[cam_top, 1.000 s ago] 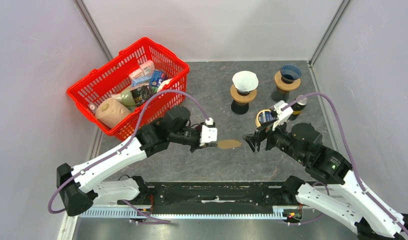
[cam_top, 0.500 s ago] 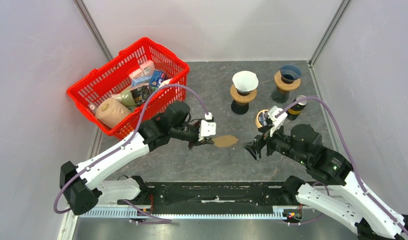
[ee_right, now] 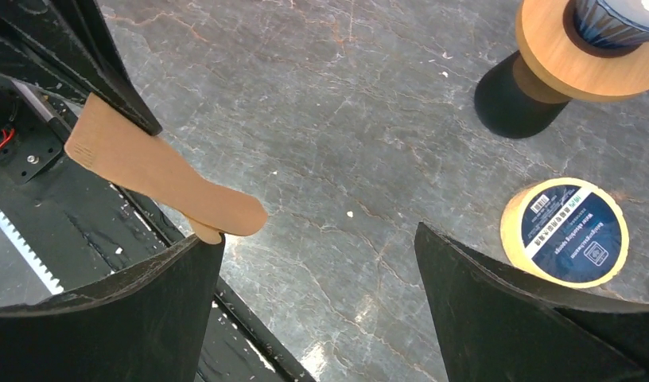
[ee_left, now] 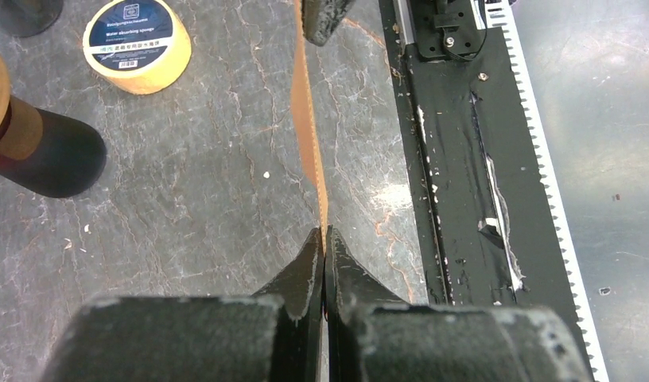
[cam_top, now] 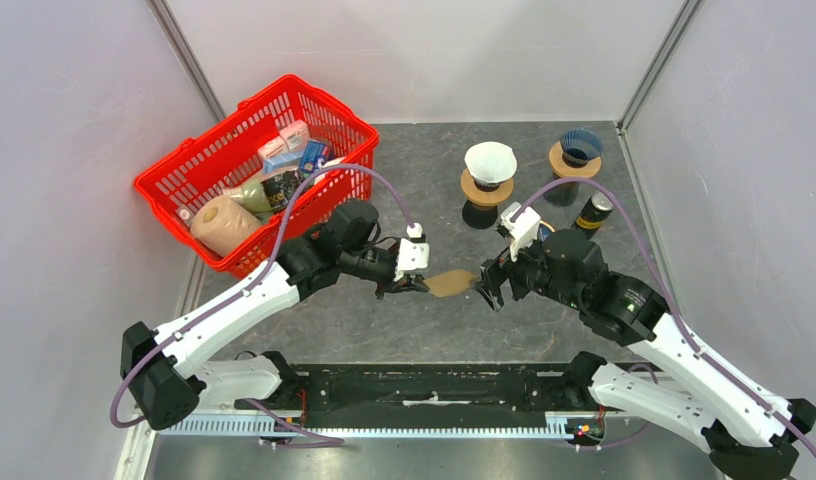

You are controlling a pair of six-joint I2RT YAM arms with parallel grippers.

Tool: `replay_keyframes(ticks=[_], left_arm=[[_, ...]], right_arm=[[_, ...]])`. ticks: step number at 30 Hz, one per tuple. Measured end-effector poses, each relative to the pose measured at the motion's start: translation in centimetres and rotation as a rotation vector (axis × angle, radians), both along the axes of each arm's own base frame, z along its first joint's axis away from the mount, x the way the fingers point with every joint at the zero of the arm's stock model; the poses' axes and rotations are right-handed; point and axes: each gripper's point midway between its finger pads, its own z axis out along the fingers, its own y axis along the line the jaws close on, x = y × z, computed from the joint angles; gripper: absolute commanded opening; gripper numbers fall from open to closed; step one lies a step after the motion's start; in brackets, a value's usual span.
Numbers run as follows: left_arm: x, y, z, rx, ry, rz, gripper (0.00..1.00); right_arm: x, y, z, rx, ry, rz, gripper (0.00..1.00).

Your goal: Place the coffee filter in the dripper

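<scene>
My left gripper is shut on the near edge of a flat brown coffee filter, held above the table; it shows edge-on in the left wrist view and as a flat tan shape in the right wrist view. My right gripper is open, its jaws wide, right at the filter's far edge; one fingertip touches or nearly touches it. A white dripper on a wooden stand and a blue dripper on a second stand are at the back.
A red basket with groceries stands at the back left. A round yellow sponge lies behind my right gripper. A dark can stands by the blue dripper. The black rail runs along the near edge.
My right gripper has moved left to the filter's far edge. My left gripper has held the filter in place.
</scene>
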Motion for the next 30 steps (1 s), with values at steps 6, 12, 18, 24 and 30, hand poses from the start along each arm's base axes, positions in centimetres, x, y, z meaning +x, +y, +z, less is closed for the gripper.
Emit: replay_keyframes(ticks=[6,12,18,24,30], left_arm=[[-0.3,0.0,-0.3,0.016,0.023,-0.014,0.02],[-0.4,0.0,-0.6,0.030,0.034,-0.025,0.02],[-0.6,0.1,-0.7,0.034,0.037,-0.034,0.02],[-0.7,0.0,-0.7,0.034,0.047,-0.047,0.02],[-0.6,-0.2,-0.6,0.041,0.051,-0.056,0.02]], right_arm=[[0.5,-0.4,0.4,-0.001,-0.016,-0.033,0.97],[0.5,-0.7,1.1,0.016,-0.037,-0.048,0.97],[0.8,-0.9,1.1,0.009,-0.043,-0.066,0.97],[0.8,-1.0,1.1,0.005,-0.046,-0.067,0.97],[0.9,-0.8,0.9,-0.002,-0.042,-0.059,0.97]])
